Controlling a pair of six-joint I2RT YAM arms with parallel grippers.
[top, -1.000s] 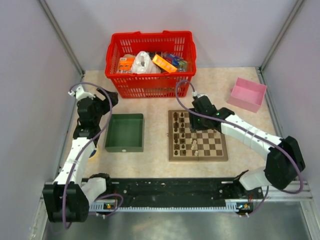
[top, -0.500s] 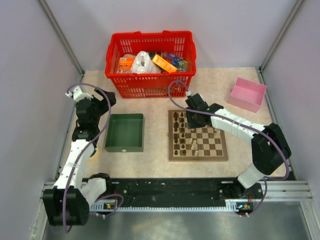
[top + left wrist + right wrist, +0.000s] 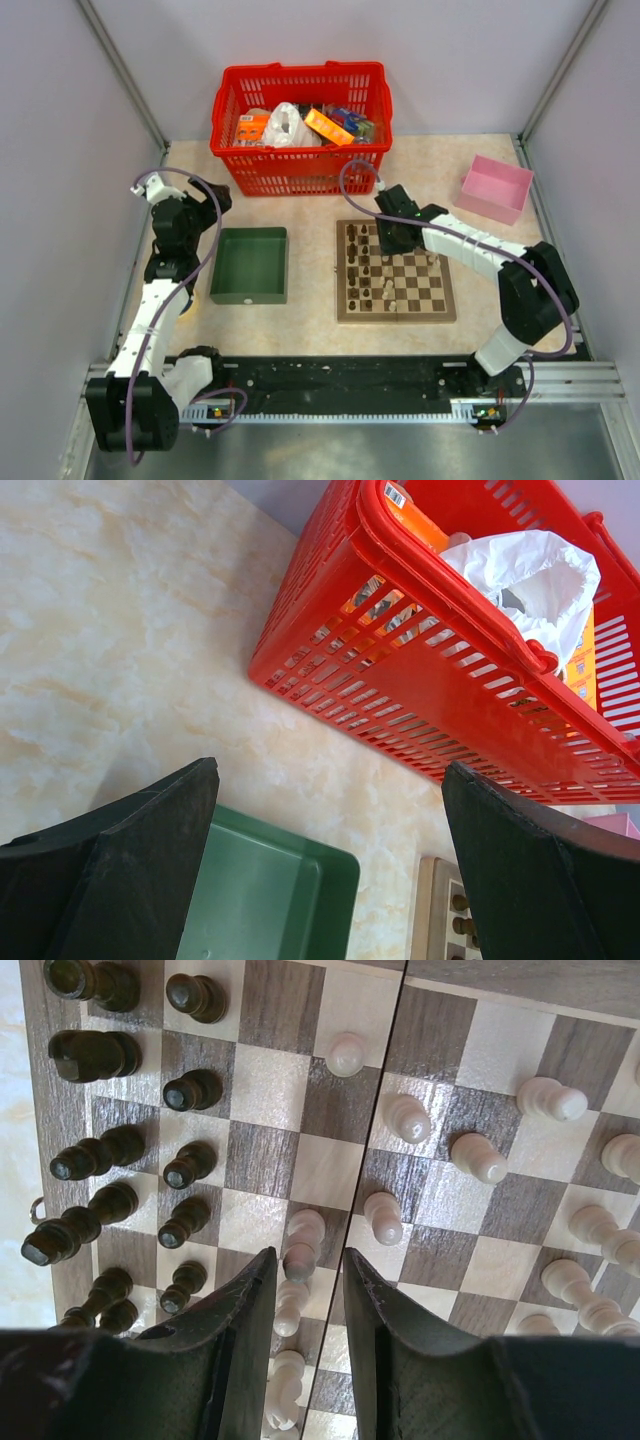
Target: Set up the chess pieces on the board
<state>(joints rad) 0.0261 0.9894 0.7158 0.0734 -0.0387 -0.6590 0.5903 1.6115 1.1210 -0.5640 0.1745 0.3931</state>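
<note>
marbled beige tabletop, grey walls. right gripper (image 3: 310,1260) jaws narrowly parted, nothing between them, hovering over the board (image 3: 343,280), which lay right of centre, midway between far and near edges. left gripper (image 3: 330,768) jaws spread wide, empty, above the far-left part by green tray (image 3: 247,293) and red basket (image 3: 300,170). judged roughly half done: dark pieces (image 3: 190,1090) stood in two rows along the board's left side; pale pieces (image 3: 385,1215) scattered over middle and right squares, some seemingly tipped, yet to be ranked. label on orange packet (image 3: 328,126) in basket, too small to read.
</note>
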